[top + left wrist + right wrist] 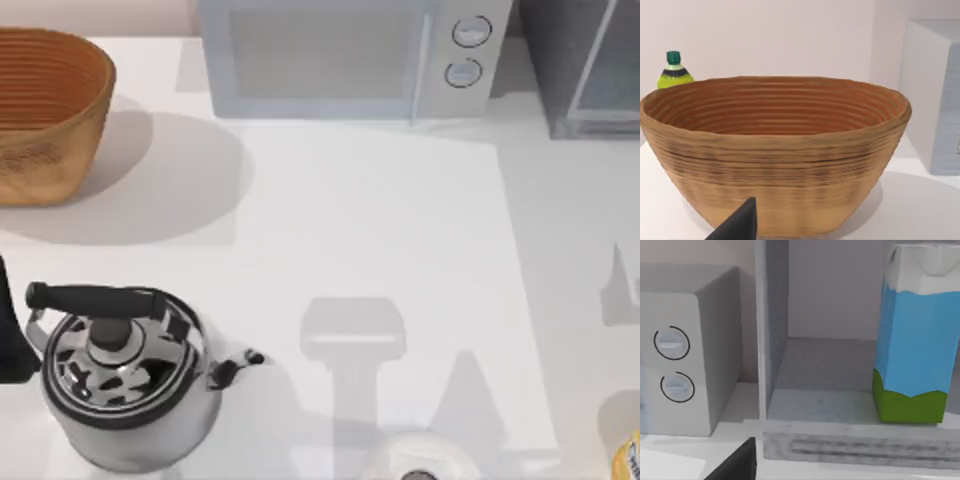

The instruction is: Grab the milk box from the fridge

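The milk box (914, 340) stands upright on the grey floor inside the fridge (840, 447), with its white top, light-blue sides and green base in plain sight. The fridge (585, 70) is at the table's back right corner. A dark part of my right gripper (737, 464) shows low in the right wrist view, in front of the fridge and apart from the carton. A dark part of my left gripper (740, 226) points at a woven basket (775, 150). My left arm (10, 340) is at the table's left edge beside the kettle.
A pale microwave (350, 60) with two round knobs stands just left of the fridge. The basket (45, 110) is at the back left, with a green-capped bottle (674, 71) behind it. A steel kettle (125, 385) is at the front left and a yellow-labelled container (628, 455) at the front right.
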